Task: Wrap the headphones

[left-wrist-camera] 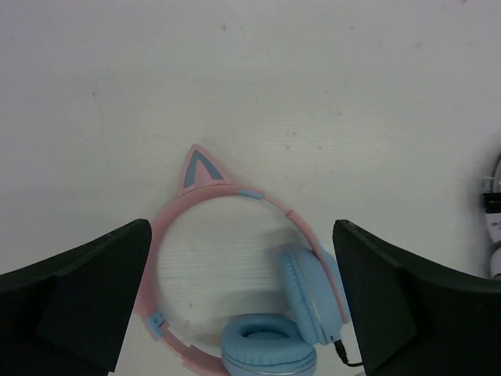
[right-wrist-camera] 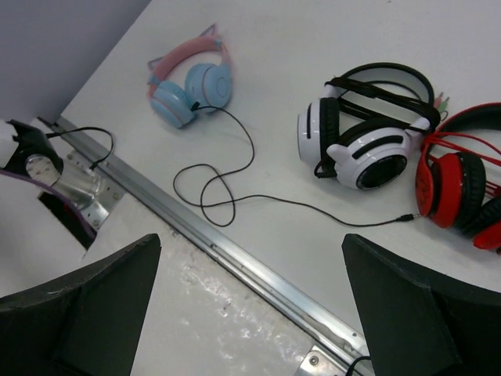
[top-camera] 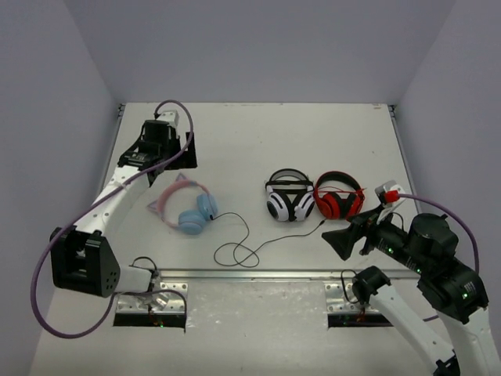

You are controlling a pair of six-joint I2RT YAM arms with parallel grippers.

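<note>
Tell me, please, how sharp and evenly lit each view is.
Top external: soft, even light, faint shadows under the light-blue, pink-banded cat-ear headphones. Left wrist: headphones slightly soft, black fingers dark, detailless. Right wrist: thin black cable crisp, mild sheen on the metal rail.

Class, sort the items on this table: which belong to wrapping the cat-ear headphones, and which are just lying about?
Belonging to the job:
cat-ear headphones
thin black cable

Lying about:
white-and-black headphones
red-and-black headphones
</note>
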